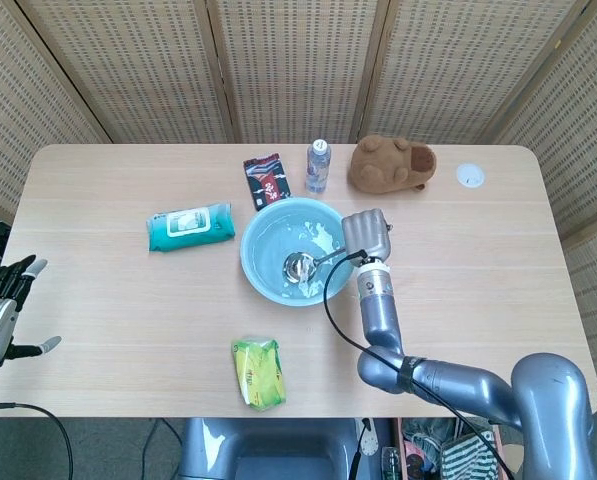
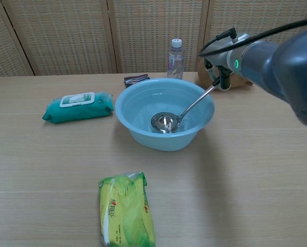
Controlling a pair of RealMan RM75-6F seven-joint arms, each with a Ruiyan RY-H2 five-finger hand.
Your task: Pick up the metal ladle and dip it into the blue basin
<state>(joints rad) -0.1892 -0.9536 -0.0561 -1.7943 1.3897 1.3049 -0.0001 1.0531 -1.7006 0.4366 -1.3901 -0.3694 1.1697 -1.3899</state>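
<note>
Metal ladle in blue basin, water bottle just behind.

metal ladle bowl inside blue basin, right hand gripping handle

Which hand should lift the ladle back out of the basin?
Right. The right hand already holds the ladle handle at the blue basin rim; the left hand sits off the table's left edge.

Right robot hand curled closed over mid-table; left robot hand open off the edge
</note>
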